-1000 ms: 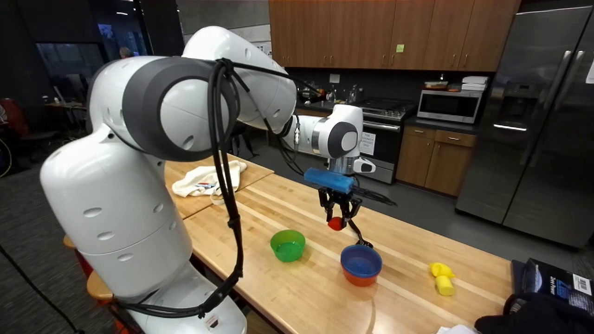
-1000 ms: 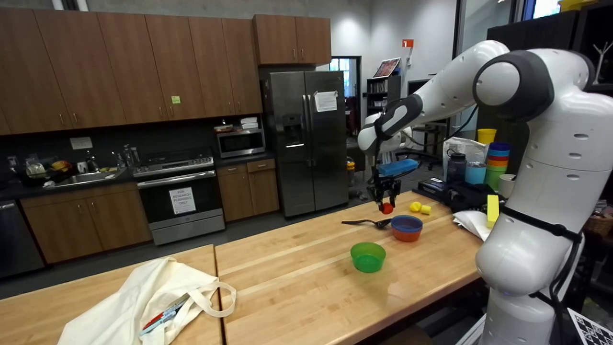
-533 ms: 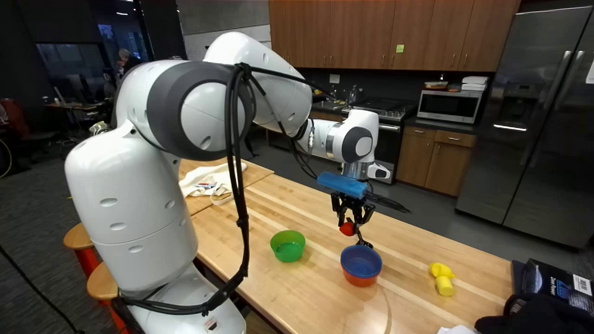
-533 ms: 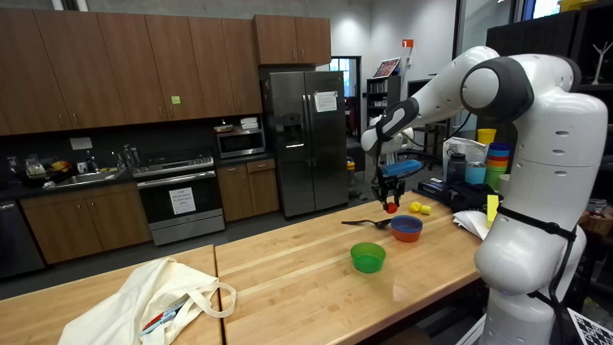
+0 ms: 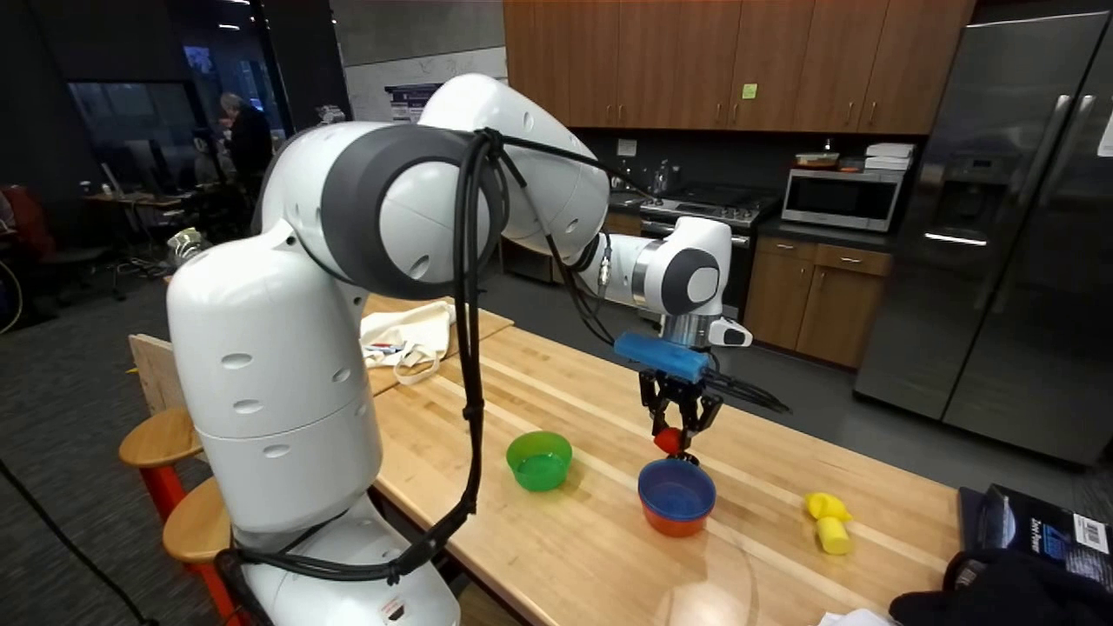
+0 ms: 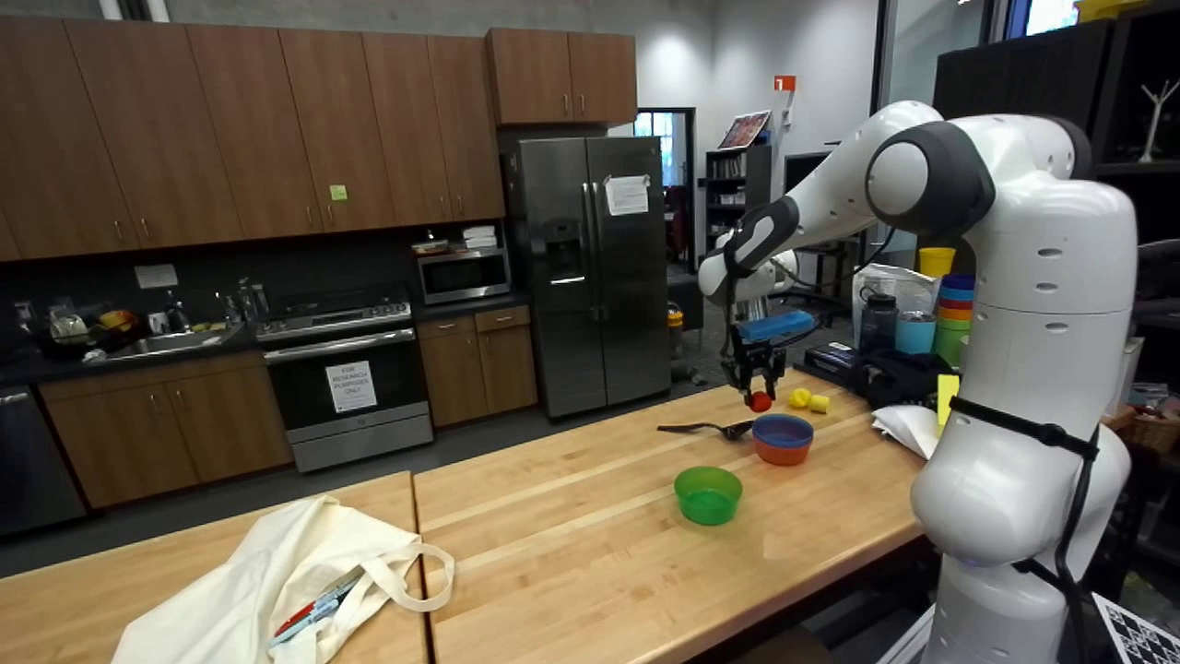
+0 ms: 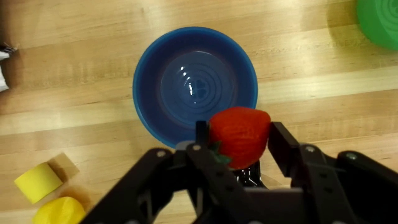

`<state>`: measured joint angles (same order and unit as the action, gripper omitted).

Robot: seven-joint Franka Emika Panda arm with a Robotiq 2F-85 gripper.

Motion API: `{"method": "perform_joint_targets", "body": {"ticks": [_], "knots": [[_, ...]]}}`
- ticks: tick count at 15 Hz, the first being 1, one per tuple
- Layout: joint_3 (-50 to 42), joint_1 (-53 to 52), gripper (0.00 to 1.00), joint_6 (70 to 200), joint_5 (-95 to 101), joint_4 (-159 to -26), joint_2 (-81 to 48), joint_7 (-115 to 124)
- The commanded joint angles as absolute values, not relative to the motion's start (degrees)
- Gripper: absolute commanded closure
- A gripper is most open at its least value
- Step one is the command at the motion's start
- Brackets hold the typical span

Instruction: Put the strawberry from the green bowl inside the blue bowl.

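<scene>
Jaws clamped on strawberry (image 7: 241, 135) — aloft, near blue bowl (image 7: 196, 84).

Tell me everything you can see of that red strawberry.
The strawberry is plump and bright red, with faint lines on its surface and green leaves partly hidden by the black gripper, which pinches it from two sides. It looks like a toy; its material is unclear. In the wrist view its leafy end points down and left, and it overlaps the blue bowl. It hangs clear of the table, higher than the bowl; nothing else seems to touch it.
</scene>
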<state>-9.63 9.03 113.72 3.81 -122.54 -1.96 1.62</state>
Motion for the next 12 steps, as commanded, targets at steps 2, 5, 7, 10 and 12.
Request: {"method": "perform_joint_targets", "body": {"ticks": [2, 5, 7, 10, 12], "knots": [[-10.3, 9.7, 0.73, 112.8, 6.5, -120.0, -4.2, 2.8], [-10.6, 9.8, 0.73, 112.8, 7.6, -119.6, -5.1, 2.9], [-10.6, 9.6, 0.73, 112.8, 8.3, -119.7, -5.4, 3.1], [-10.5, 9.5, 0.73, 112.5, 8.6, -119.8, -5.8, 3.2], [-10.5, 9.5, 0.73, 112.3, 8.9, -119.8, -5.9, 3.2]]}}
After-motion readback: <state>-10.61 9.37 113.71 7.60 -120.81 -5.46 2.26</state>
